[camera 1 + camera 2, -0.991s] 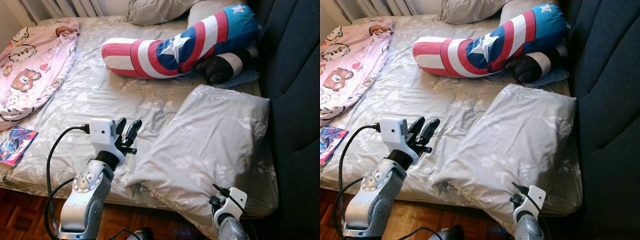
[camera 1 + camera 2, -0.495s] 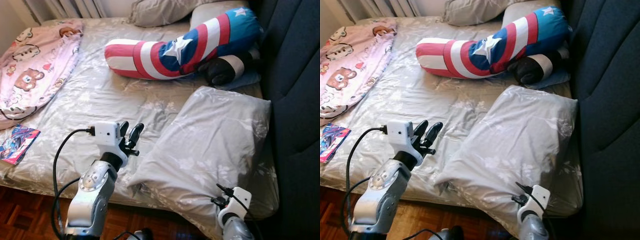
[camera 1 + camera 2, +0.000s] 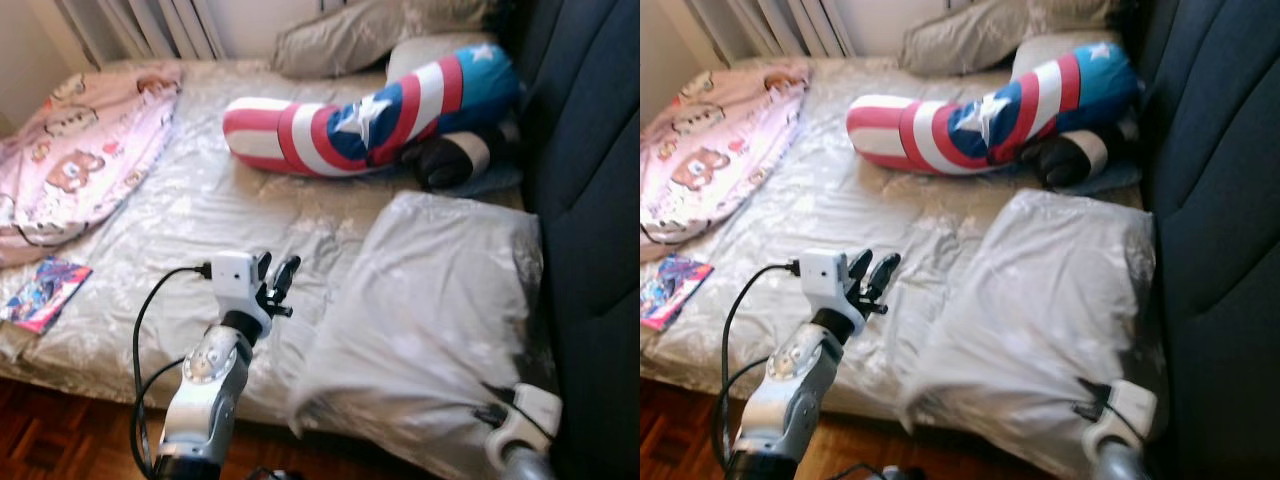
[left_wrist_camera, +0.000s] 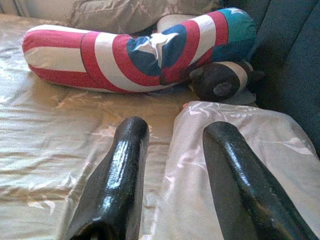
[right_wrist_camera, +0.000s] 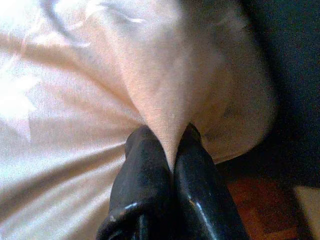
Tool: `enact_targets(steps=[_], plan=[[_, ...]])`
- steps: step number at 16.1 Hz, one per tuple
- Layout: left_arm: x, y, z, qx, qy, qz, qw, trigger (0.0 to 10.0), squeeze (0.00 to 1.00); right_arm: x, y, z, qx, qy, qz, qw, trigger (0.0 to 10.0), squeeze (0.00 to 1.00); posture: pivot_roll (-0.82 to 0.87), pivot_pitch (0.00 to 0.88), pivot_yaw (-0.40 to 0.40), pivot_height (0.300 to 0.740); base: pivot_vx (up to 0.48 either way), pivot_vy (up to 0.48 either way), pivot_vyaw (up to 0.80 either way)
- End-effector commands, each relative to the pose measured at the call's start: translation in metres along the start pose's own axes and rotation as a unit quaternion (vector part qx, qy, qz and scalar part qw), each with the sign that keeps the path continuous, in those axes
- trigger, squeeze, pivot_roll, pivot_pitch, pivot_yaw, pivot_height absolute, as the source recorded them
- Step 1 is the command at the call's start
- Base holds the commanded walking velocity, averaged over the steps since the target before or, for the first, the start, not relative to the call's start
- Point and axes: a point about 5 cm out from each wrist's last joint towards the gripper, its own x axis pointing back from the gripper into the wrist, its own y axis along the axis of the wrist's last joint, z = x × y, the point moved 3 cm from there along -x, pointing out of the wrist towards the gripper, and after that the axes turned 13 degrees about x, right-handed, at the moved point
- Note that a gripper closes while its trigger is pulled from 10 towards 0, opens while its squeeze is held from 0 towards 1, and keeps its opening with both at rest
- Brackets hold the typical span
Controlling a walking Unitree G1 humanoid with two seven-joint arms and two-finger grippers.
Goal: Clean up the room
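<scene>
A large grey floral pillow [image 3: 440, 300] lies on the bed's near right side against the headboard, blurred. My right gripper [image 5: 167, 134] is shut on a pinched fold of the pillow's cloth near its front corner; its wrist [image 3: 520, 422] shows under that corner. My left gripper [image 3: 278, 275] hovers open and empty over the grey sheet [image 3: 190, 220], just left of the pillow. In the left wrist view its fingers [image 4: 125, 165] point toward a red, white and blue star bolster [image 4: 125, 55].
The bolster [image 3: 370, 115] and a black plush [image 3: 455, 160] lie at the back right, with another grey pillow [image 3: 350, 35] behind. A pink cartoon blanket [image 3: 80, 140] and a comic book [image 3: 40, 295] lie at left. A dark headboard [image 3: 590, 200] bounds the right; wood floor [image 3: 40, 420] lies below.
The whole view has shifted as the camera moved. My right wrist has gone to the right with the pillow's corner, and the pillow is now blurred. The left gripper stays open.
</scene>
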Motion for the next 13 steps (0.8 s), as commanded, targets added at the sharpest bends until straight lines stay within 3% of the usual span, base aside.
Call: enact_targets(steps=[1, 5, 6, 7, 8, 9, 12, 13], plan=[[-0.001, -0.003, 0.003, -0.007, -0.003, -0.002, 1.000, 10.0, 0.00, 0.000, 0.022, -0.036, 0.003, -0.075, -0.054, 0.996, 0.0, 0.00, 0.02, 0.051, 0.036, 0.740, 0.000, 0.000, 0.00], [-0.004, -0.007, 0.007, -0.009, -0.002, -0.005, 1.000, 10.0, 0.00, 0.005, 0.042, -0.071, 0.029, -0.156, -0.096, 0.983, 0.0, 0.00, 0.01, 0.017, 0.035, 0.740, 0.000, 0.000, 0.00], [-0.004, -0.009, 0.007, -0.011, -0.003, -0.003, 1.000, 10.0, 0.00, 0.004, 0.042, -0.072, 0.030, -0.158, -0.089, 0.983, 0.0, 0.00, 0.01, 0.007, 0.033, 0.740, 0.000, 0.000, 0.00], [-0.003, -0.011, 0.008, -0.012, -0.003, -0.002, 1.000, 10.0, 0.00, 0.002, 0.038, -0.066, 0.040, -0.145, -0.079, 0.985, 1.6, 0.00, 0.01, 0.003, 0.033, 0.740, 0.000, 0.000, 0.00], [-0.003, -0.014, 0.009, -0.014, -0.003, 0.000, 1.000, 10.0, 0.00, 0.001, 0.032, -0.052, 0.067, -0.120, -0.067, 0.988, 10.0, 0.00, 0.02, 0.000, 0.029, 0.740, 0.000, 0.000, 0.00], [-0.002, -0.015, 0.010, -0.018, -0.004, 0.001, 1.000, 10.0, 0.00, 0.001, 0.030, -0.044, 0.085, -0.105, -0.068, 0.988, 10.0, 0.00, 0.02, 0.000, 0.028, 0.740, 0.000, 0.000, 0.00], [-0.002, -0.016, 0.012, -0.023, -0.007, -0.001, 1.000, 10.0, 0.00, 0.001, 0.020, -0.016, 0.075, -0.066, -0.059, 0.993, 10.0, 0.00, 0.02, 0.000, 0.029, 0.740, 0.000, 0.000, 0.00], [-0.003, -0.016, 0.013, -0.023, -0.007, -0.001, 1.000, 10.0, 0.00, 0.001, 0.021, -0.012, 0.076, -0.062, -0.062, 0.993, 10.0, 0.67, 0.02, 0.000, 0.028, 0.740, 0.000, 0.000, 0.00]])
